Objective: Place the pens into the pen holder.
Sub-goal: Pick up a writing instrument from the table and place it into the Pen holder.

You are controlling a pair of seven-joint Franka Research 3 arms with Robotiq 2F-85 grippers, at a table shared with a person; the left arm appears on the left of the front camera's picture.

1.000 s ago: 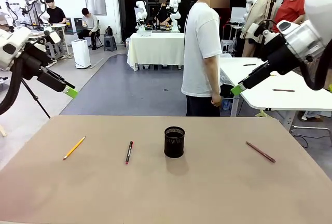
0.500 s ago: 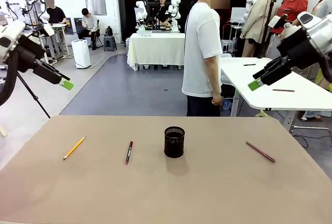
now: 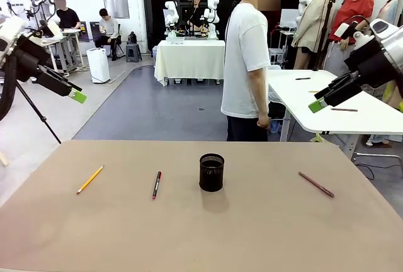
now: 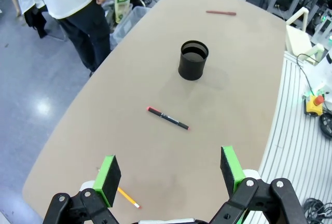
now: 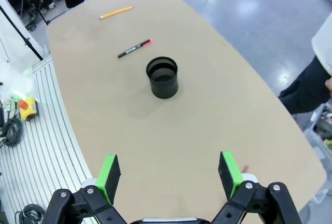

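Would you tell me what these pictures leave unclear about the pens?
- Left wrist view: yellow-orange pencil partly hidden behind a finger of the left gripper.
- Right wrist view: brownish-red pencil almost wholly hidden behind the right gripper.
- Front view: black red-ended pen, print too small.

Three pens (image 3: 156, 184) flat, mesh holder (image 3: 211, 172) upright, empty

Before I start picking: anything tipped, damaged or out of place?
Nothing stands out. The pen holder stands upright; the black pen, yellow pencil and brownish-red pencil lie flat, apart from it. Left gripper and right gripper are open.
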